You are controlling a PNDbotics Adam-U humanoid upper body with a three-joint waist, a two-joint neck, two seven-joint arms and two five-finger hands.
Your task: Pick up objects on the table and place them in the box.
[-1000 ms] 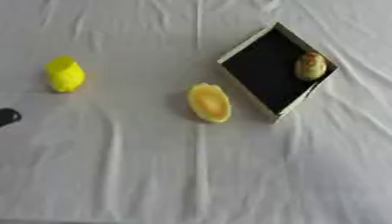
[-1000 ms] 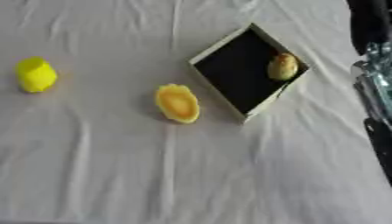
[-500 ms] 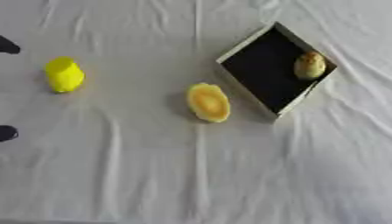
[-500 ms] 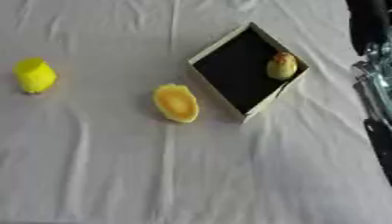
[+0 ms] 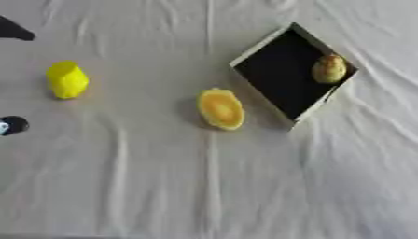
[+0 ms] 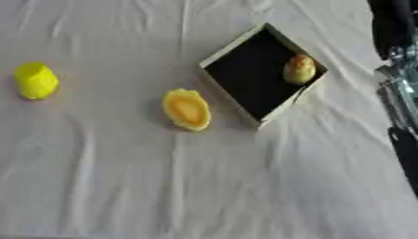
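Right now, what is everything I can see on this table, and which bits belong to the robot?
box: one, black inside with pale walls, upper right of the table, set cornerwise.
brownish-yellow item: one, rounded, inside the box near its right corner.
orange-yellow oval item: one, on the cloth just left of the box, apart from it.
bright yellow item: one, blocky, far left of the table.
tablecloth: one, white, creased, covering the whole table.
left hand: dark parts only, at the left edge above and below the bright yellow item; fingers cannot be judged.
right arm: black and silver, along the right edge in the right eye view; hand partly visible.
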